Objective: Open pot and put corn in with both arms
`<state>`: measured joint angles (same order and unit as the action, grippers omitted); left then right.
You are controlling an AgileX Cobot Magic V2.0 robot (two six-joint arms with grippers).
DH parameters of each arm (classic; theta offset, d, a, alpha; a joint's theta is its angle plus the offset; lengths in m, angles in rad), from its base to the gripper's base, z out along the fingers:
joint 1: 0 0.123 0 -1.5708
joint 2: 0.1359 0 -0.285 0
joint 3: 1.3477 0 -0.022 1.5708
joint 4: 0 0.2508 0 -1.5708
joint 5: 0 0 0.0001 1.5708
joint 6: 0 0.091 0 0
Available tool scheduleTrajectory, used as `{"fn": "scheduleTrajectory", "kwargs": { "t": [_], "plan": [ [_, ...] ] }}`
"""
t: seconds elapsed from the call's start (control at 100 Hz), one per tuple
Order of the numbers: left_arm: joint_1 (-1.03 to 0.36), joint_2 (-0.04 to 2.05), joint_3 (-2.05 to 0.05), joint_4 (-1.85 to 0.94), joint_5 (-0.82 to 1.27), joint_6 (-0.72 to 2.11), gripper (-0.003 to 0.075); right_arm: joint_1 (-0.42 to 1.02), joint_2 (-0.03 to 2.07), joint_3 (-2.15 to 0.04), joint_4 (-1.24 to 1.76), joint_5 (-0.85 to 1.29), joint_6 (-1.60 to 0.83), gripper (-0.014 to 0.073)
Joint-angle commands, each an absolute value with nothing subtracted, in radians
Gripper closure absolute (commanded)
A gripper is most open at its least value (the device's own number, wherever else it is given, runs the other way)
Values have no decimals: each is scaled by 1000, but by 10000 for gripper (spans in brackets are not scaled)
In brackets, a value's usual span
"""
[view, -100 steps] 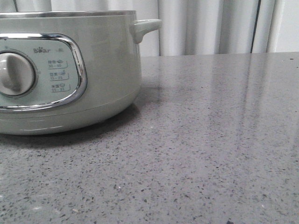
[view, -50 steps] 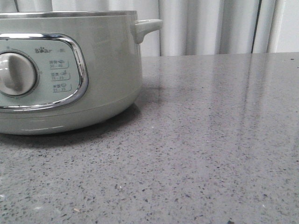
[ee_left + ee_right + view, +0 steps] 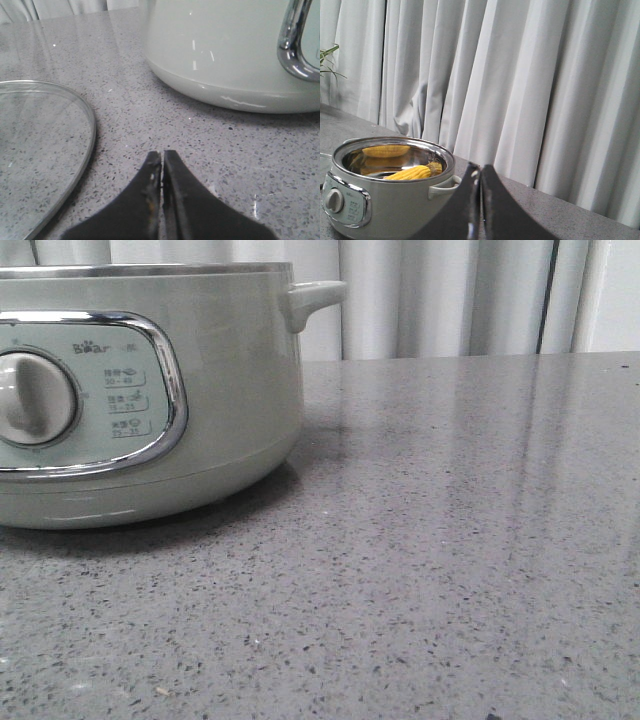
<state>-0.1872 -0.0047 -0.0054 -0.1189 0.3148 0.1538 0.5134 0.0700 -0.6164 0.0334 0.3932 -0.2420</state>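
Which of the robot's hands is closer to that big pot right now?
Left. The left hand sits low on the table right beside the pot; the right hand is raised, farther off.

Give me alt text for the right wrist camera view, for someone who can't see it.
An open pale grey-green electric pot sits on a grey speckled countertop with a yellow corn cob lying inside its shiny metal bowl. The right gripper, shut and empty, is raised beside the pot in the foreground. Pale pleated curtains fill the background.
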Motion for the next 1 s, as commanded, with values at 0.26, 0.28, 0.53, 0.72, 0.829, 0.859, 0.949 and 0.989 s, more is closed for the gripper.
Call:
{"fn": "scheduleTrajectory", "kwargs": {
  "t": [0.26,0.28,0.53,0.72,0.829,0.859,0.949,0.989],
  "plan": [
    [-196,-34,24,-138,269,148,741,507,84,-637,21,310,-252,636],
    [-196,-34,24,-138,269,148,741,507,84,-637,21,310,-252,636],
    [-196,-34,24,-138,269,148,741,507,84,-637,21,310,-252,636],
    [-196,-34,24,-138,269,148,741,507,82,-632,21,310,-252,636],
    [-196,-34,24,-138,269,148,741,507,81,-630,-50,362,-252,636],
    [-196,-34,24,-138,269,148,741,507,81,-623,-71,369,-252,636],
    [-196,-34,24,-138,269,148,741,507,81,-568,-126,369,-252,636],
    [-196,-34,24,-138,269,148,741,505,81,-533,-156,369,-252,636]
  ]
}}
